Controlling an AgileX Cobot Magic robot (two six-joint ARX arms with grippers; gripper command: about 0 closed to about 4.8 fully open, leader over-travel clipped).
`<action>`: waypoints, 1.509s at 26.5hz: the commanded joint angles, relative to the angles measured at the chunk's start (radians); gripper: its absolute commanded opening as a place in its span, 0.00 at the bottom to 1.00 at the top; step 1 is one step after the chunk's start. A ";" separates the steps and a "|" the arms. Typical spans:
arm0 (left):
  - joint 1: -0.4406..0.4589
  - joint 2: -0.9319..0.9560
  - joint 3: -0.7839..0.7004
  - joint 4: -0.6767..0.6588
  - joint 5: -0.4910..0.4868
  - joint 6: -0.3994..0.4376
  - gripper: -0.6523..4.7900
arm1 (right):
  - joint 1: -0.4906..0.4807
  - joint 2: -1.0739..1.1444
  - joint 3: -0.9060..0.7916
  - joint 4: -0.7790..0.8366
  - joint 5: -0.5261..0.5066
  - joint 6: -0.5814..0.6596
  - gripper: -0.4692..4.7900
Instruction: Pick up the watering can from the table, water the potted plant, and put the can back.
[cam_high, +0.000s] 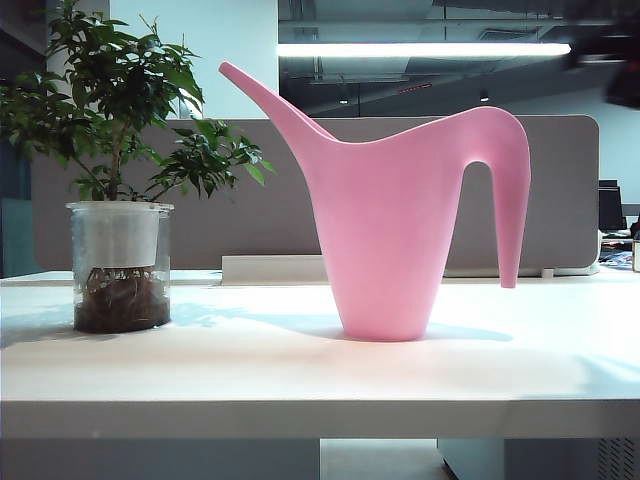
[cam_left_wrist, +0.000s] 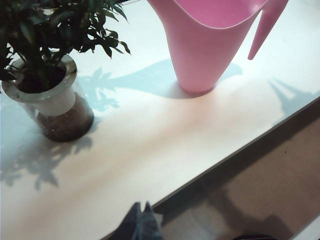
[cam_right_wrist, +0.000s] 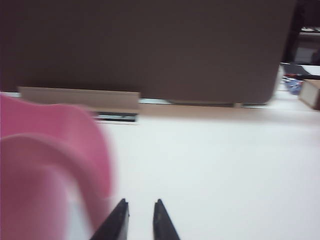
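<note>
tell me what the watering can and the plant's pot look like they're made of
The watering can looks like moulded plastic: uniform pink, smooth, with a soft matte sheen and no seams showing. The potted plant sits in a clear cylinder, glass or clear plastic, I cannot tell which; roots and soil show through it, with a white, opaque inner liner, probably plastic.

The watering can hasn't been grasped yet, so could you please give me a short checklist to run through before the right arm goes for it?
1. Watering can upright on the table: ok.
2. Handle unobstructed: ok.
3. Right gripper parted, holding nothing: ok.
4. Right gripper lined up with the handle: not ok; it sits beside the can's rim, blurred.
5. Left gripper away from can and potted plant: ok; it is closed.
6. Water inside the can: cannot tell.
</note>
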 joint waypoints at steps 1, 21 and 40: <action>0.000 -0.001 0.003 0.010 0.002 0.006 0.11 | 0.126 0.143 -0.004 0.159 0.156 0.006 0.27; 0.000 -0.002 0.003 0.010 0.002 0.006 0.11 | 0.127 0.792 0.141 0.732 0.213 0.006 0.61; 0.000 -0.002 0.003 0.010 0.002 0.006 0.11 | -0.003 0.890 0.278 0.638 0.066 0.015 0.36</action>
